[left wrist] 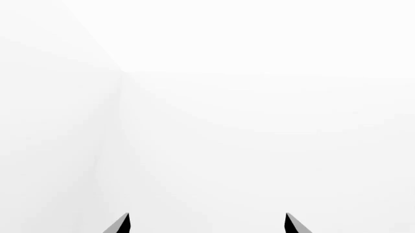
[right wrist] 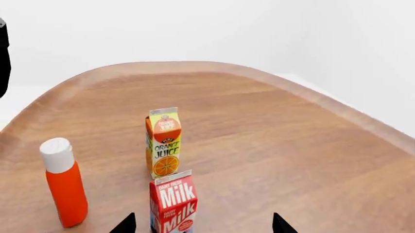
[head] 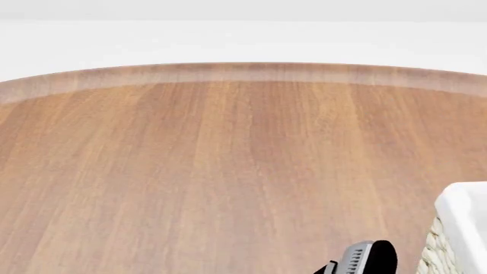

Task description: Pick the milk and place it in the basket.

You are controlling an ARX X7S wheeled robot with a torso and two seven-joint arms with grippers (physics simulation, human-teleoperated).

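Right hand point(right wrist: 202, 224) before upright milk point(right wrist: 173, 203)

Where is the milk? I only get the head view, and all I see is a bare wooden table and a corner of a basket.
Observer: The right wrist view shows the milk standing upright on the table, just ahead of the right gripper.
Operator: Is anything beside it?
Observer: Yes, an orange juice carton stands upright just behind it.
Operator: Anything else?
Observer: An orange bottle with a white cap stands off to one side, apart from both cartons.
Operator: Are the jaws on the milk?
Observer: No, the right jaws are spread open, not touching it.
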